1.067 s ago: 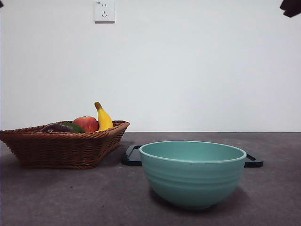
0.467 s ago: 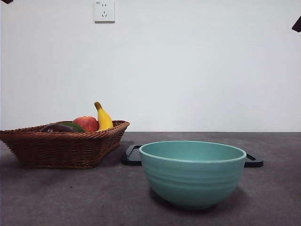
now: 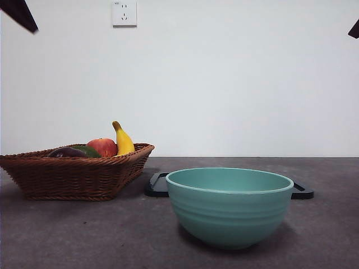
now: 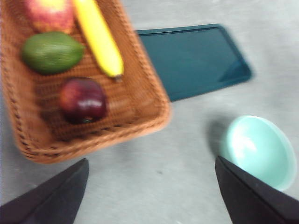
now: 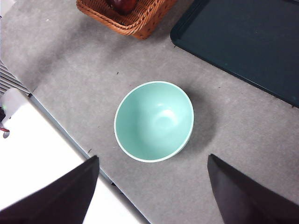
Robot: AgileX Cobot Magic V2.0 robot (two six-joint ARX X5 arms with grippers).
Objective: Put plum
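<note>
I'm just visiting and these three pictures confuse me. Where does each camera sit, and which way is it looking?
Front view: low, at table height, looking level across at the basket and the bowl; only dark arm tips show in the top corners.
Left wrist view: on the left arm, looking down at the plum in the basket; the left claw stands open.
Right wrist view: on the right arm, looking down on the bowl; the right claw stands open.
Shared: all three show the bowl, the basket and the dark tray.
</note>
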